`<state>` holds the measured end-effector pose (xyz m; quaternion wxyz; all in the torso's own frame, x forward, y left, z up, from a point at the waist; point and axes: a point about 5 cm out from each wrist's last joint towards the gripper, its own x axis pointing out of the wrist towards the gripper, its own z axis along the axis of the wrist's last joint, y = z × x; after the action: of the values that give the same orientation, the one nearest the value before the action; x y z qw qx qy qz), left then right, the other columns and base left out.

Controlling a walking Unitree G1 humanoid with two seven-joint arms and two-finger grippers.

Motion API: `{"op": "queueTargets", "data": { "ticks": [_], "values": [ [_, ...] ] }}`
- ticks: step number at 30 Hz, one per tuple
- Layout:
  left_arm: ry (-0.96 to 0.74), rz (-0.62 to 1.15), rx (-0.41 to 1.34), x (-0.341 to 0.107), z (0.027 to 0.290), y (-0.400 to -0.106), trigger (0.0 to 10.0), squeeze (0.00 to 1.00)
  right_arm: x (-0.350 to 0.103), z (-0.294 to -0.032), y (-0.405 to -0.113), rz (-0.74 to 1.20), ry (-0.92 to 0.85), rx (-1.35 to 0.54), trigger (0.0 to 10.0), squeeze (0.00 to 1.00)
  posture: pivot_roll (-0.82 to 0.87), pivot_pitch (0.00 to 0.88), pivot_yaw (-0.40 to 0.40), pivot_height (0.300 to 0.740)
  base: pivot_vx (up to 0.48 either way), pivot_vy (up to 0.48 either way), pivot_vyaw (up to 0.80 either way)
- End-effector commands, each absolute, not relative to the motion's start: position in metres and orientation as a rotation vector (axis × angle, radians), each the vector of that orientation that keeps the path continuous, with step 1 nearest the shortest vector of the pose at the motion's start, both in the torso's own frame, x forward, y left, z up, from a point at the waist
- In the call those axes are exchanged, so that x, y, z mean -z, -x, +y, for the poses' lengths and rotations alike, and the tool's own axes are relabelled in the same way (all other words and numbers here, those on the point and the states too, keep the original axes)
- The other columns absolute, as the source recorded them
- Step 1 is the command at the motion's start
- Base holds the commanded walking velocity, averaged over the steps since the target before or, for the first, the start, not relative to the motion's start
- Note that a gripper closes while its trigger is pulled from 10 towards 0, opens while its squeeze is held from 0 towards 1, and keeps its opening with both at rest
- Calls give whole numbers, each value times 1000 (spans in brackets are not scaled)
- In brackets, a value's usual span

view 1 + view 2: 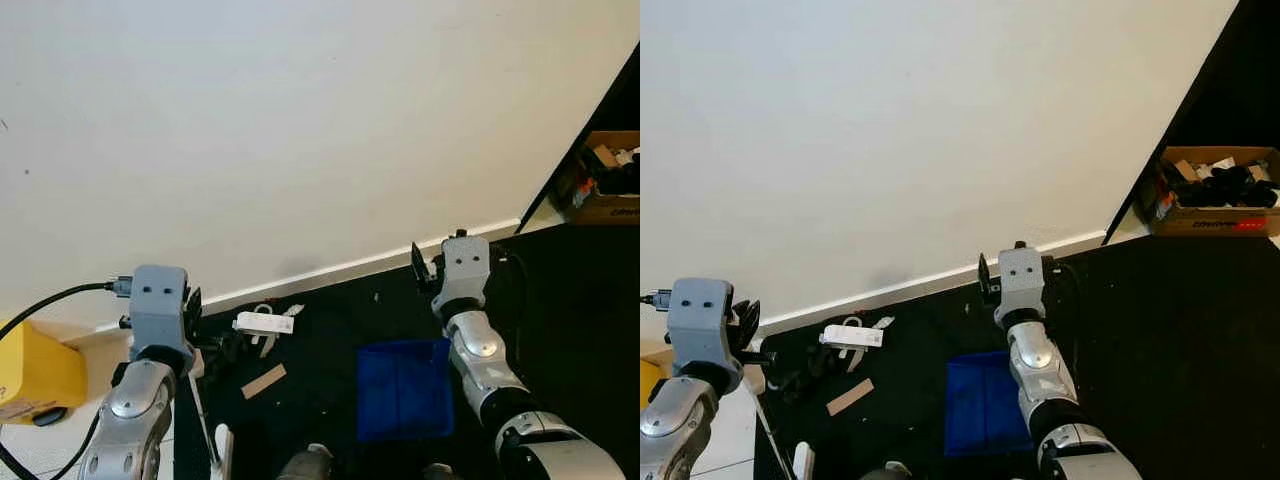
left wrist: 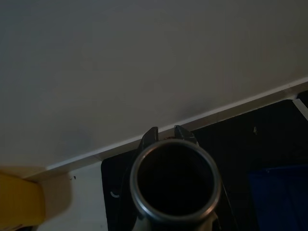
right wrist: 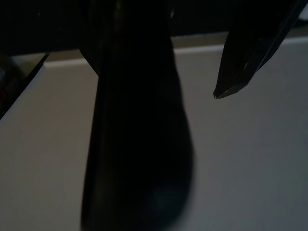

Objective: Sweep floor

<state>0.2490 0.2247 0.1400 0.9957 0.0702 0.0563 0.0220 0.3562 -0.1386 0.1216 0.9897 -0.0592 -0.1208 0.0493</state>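
From my head view, my left end effector gripped a broom handle running down toward six o'clock. Debris — a white piece and a cardboard scrap — lay at its three o'clock on the black floor, nearer my left arm. The blue dustpan sat below my right end effector.

Left wrist: a metal tube end between closed fingers.

Right wrist: dark — a black handle, apparently gripped.

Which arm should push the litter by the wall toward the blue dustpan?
Left, probably. The left gripper holds the thin broom handle beside the white litter; the blue dustpan sits under the right gripper.
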Motion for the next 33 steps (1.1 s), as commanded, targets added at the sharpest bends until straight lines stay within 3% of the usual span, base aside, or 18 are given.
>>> {"op": "queueTargets", "data": {
  "ticks": [1, 9, 21, 33],
  "values": [
    [-155, 142, -63, -134, 230, -246, 10000, 0, -118, -140, -354, -231, 102, -90, 10000, 0, 245, 277, 94, 740, 0, 0, 0],
    [-152, 139, -58, -133, 229, -249, 10000, 0, -124, -142, -355, -202, 124, -114, 10000, 0, 229, 268, 88, 740, 0, 0, 0],
    [-146, 133, -49, -132, 227, -254, 10000, 0, -111, -140, -345, -4, 128, -190, 10000, 0, 207, 255, 78, 740, 0, 0, 0],
    [-140, 127, -46, -130, 226, -258, 10000, 0, -143, -158, -337, 17, 178, -187, 10000, 0, 186, 248, 72, 740, 0, 0, 0]
  ]
}}
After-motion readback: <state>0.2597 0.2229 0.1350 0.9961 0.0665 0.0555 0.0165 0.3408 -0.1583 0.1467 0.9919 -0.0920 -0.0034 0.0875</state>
